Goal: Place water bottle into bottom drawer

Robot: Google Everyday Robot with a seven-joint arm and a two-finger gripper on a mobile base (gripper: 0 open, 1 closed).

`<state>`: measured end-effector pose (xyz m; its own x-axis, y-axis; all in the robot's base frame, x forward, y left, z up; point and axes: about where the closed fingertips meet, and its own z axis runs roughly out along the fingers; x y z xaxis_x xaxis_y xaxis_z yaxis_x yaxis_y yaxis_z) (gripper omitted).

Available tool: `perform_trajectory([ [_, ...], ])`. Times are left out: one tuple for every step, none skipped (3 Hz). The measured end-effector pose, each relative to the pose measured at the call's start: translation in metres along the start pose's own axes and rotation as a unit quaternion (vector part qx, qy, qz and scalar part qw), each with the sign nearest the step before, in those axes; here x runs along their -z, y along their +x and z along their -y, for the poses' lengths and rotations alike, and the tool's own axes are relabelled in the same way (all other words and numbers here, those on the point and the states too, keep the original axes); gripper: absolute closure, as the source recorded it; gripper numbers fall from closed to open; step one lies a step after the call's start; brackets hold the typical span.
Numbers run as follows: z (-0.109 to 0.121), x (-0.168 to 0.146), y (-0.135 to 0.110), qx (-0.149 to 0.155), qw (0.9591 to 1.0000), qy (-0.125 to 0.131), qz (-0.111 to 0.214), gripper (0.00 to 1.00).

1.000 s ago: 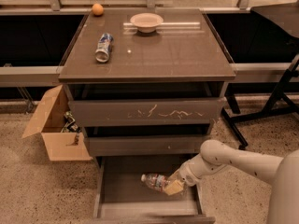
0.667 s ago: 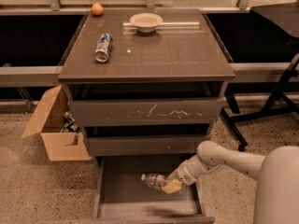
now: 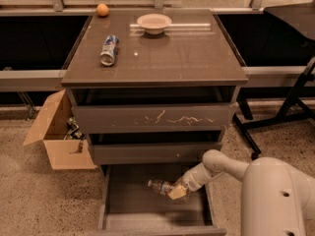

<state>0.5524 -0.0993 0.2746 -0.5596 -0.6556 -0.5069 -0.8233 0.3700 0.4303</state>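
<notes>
Two-finger gripper [image 3: 178, 191] inside open grey-brown bottom drawer [image 3: 140, 208], right of drawer's middle, letting go of base end of clear crinkly plastic water bottle [image 3: 158, 185]. Bottle sideways, cap toward drawer's left, low over drawer floor, likely so it lies flat on release.

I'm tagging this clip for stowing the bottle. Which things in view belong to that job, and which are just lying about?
In the job: water bottle; gripper, letting go of it over the open bottom drawer.

Lying about: soda can, bowl and orange on the cabinet top; cardboard box on the floor.
</notes>
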Motion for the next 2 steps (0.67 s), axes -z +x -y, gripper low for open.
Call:
perform_trajectory([
  [0.028,-0.029,-0.001,-0.009,1.0000,-0.001,0.000,0.59],
  [0.042,-0.049,-0.003,-0.014,0.9999,0.004,-0.002,0.37],
])
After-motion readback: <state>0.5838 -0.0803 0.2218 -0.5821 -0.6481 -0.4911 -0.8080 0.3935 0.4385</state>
